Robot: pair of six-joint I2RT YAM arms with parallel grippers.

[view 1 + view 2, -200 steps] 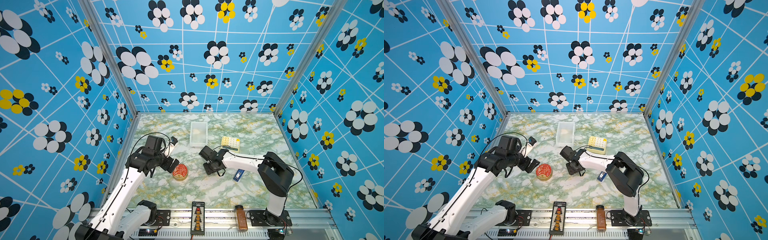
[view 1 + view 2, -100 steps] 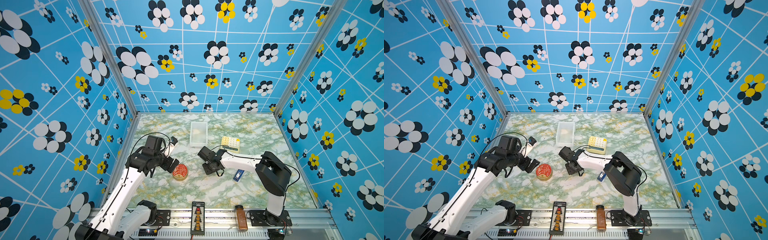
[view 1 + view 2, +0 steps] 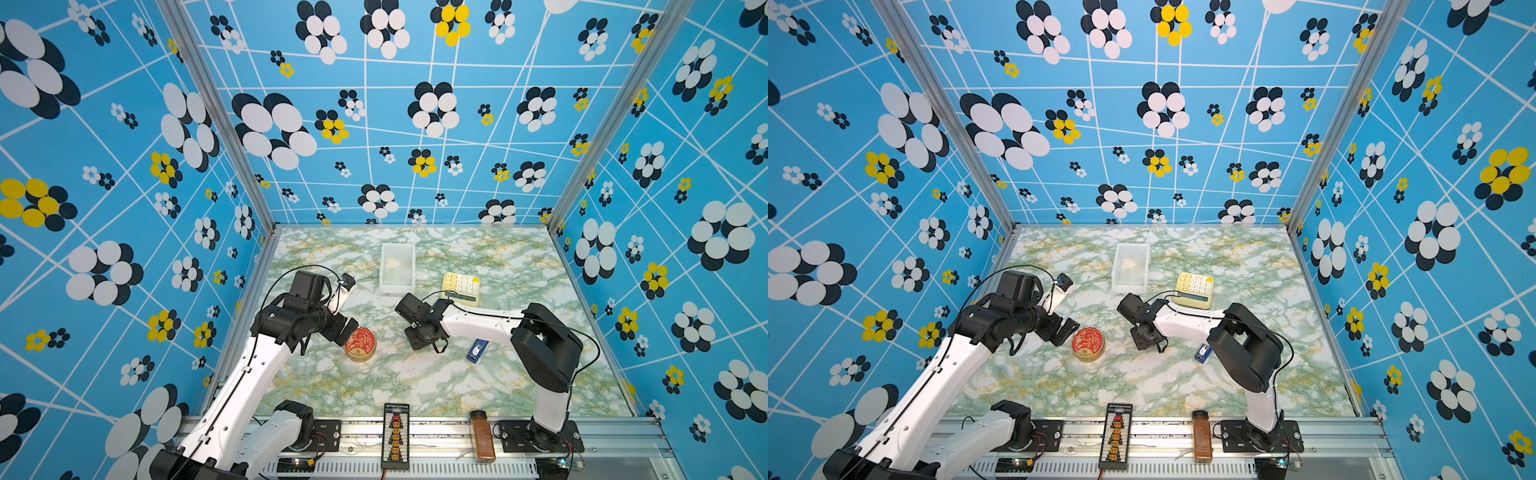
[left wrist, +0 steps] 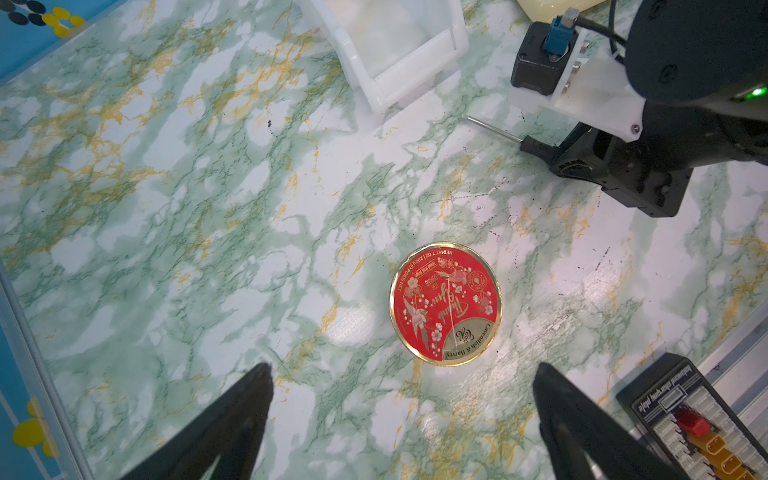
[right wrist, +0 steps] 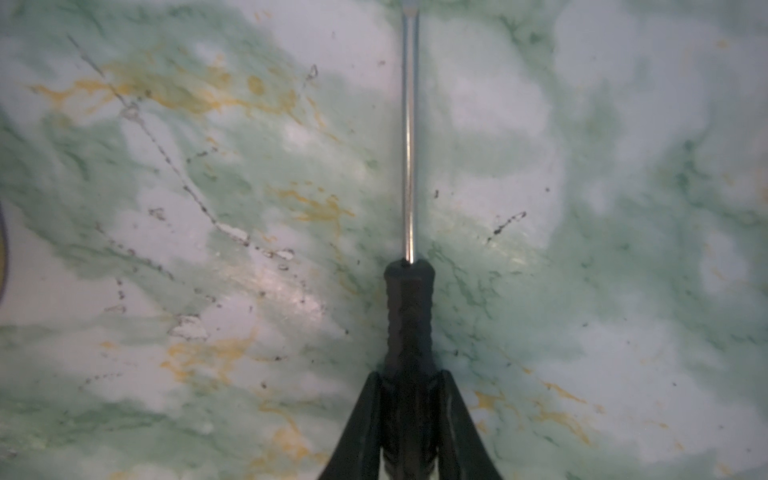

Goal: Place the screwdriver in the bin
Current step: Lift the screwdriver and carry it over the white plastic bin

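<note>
Though slim, black-handled screwdriver (image 5: 409, 311), shiny shaft.

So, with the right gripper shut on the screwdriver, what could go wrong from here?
1. The right gripper pinches only the rear part of the screwdriver handle, with the long shaft sticking out ahead. It might pivot or slip in the jaws on lifting.
2. The shaft tip lies near the bin. If carried low, it could catch the near wall and shove the bin rather than clear it.
</note>
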